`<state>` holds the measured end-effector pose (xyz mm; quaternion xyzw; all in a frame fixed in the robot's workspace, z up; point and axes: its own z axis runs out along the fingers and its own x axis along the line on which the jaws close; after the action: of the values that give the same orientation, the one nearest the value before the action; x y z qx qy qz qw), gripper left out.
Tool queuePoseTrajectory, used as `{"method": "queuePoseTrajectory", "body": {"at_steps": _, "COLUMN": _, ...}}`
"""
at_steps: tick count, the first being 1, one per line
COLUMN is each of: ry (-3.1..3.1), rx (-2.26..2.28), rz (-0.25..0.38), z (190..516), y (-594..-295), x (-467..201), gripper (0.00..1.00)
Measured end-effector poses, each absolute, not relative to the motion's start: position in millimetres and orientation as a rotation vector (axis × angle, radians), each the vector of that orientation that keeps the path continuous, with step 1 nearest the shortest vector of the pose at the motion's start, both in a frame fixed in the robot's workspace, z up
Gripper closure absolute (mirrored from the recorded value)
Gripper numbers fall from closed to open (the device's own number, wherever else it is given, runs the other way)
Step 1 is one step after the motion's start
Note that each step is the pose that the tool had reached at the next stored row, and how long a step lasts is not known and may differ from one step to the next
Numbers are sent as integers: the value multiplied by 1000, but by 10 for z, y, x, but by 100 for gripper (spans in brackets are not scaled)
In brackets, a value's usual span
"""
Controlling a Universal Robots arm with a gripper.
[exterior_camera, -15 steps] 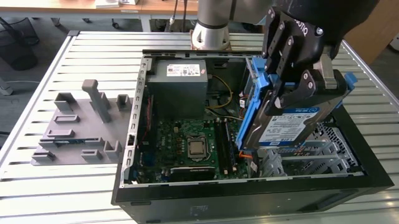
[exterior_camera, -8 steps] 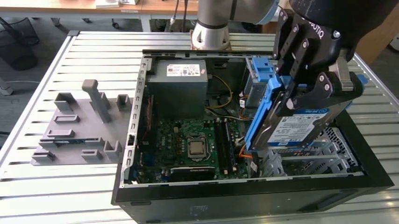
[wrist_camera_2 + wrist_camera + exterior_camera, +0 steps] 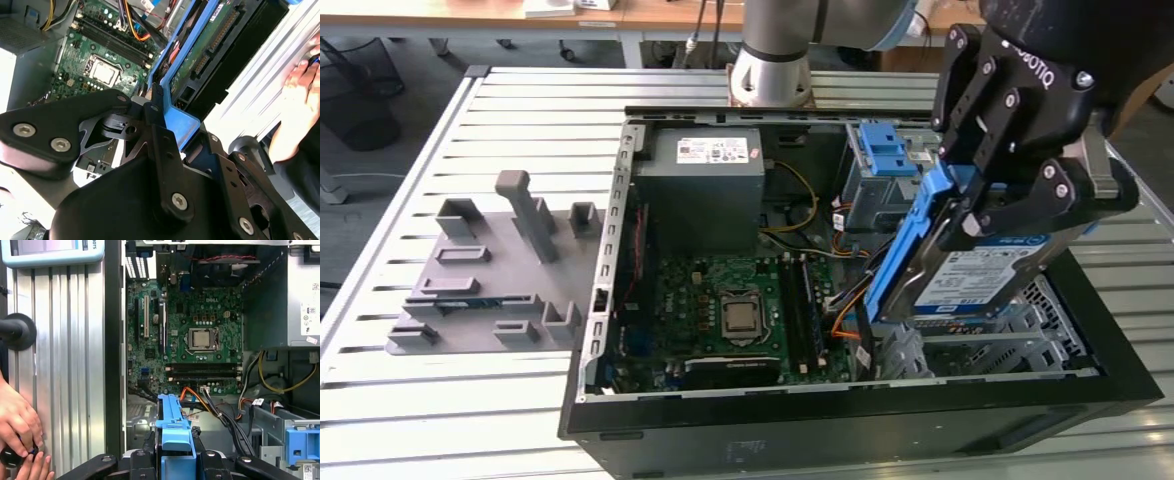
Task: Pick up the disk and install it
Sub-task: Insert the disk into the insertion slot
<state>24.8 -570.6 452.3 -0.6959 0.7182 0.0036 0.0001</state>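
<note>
We see the gripper (image 3: 991, 212) clamped on the disk (image 3: 983, 278), held tilted above the open case (image 3: 854, 425).

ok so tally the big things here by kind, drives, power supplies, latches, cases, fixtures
silver hard drive in a blue plastic carrier: 1
grey metal power-supply box: 1
bright blue plastic latch piece: 1
black open computer case: 1
grey plastic fixture block: 1
total: 5
</note>
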Motion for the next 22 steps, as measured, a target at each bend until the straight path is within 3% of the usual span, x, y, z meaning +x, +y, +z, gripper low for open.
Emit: {"method": "queuePoseTrajectory", "body": {"at_steps": 22, "ry": 2251, "rx": -2199, "rz": 19, "z": 4474, "y": -5728, "x": 568, "gripper": 63}}
